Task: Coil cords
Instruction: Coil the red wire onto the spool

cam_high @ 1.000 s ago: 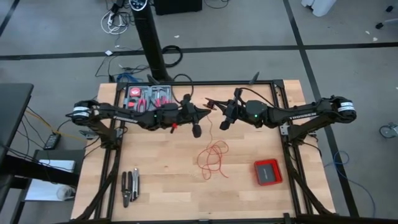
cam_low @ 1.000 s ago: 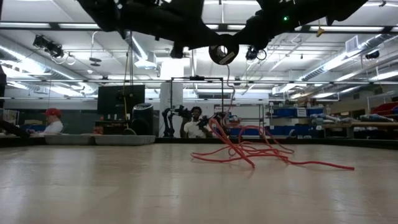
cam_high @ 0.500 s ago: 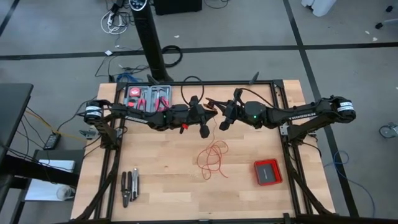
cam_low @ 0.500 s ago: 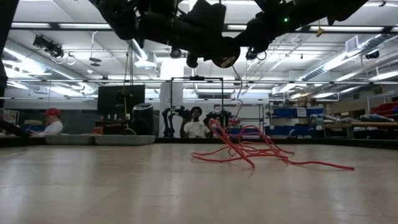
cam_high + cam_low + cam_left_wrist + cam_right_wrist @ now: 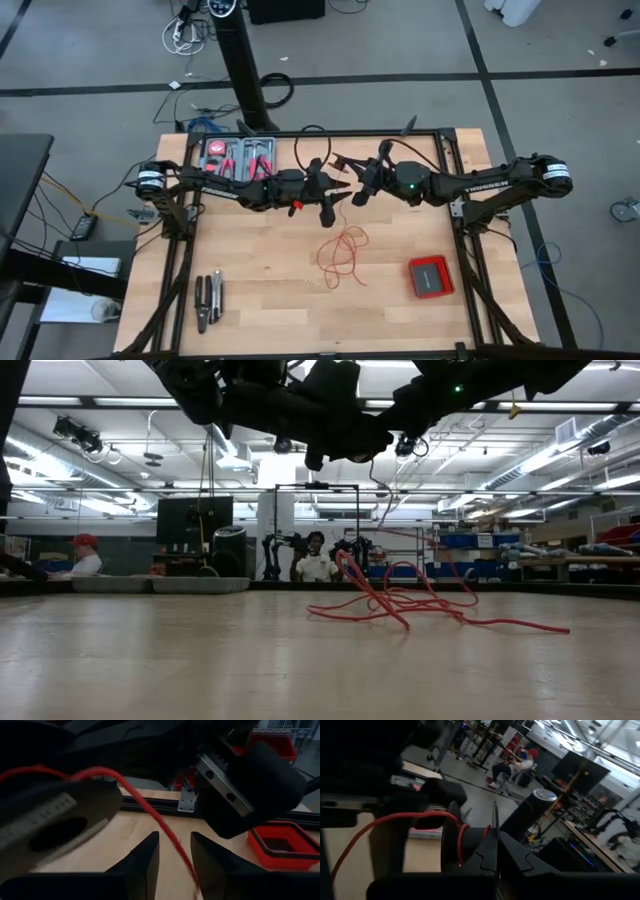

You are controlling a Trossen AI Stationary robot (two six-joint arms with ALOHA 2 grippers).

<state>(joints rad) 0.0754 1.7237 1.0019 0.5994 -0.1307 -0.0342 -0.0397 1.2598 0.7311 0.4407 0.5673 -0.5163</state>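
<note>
My left gripper (image 5: pixel 333 192) jaws stand apart with the red wire (image 5: pixel 165 832) running between them, nothing clamped; it hovers mid-bench toward the far edge. My right gripper (image 5: pixel 352 178), just beside it and fingertip to fingertip, has jaws shut on a small black spool (image 5: pixel 451 842) with a few red turns on it. Judgement: spool is held up off the bench so wire can be fed round it. Most of the wire (image 5: pixel 342 254) lies loose mid-bench, one strand rising to the jaws. Coiling barely started. Red box (image 5: pixel 431 277) sits toward the right near corner.
</note>
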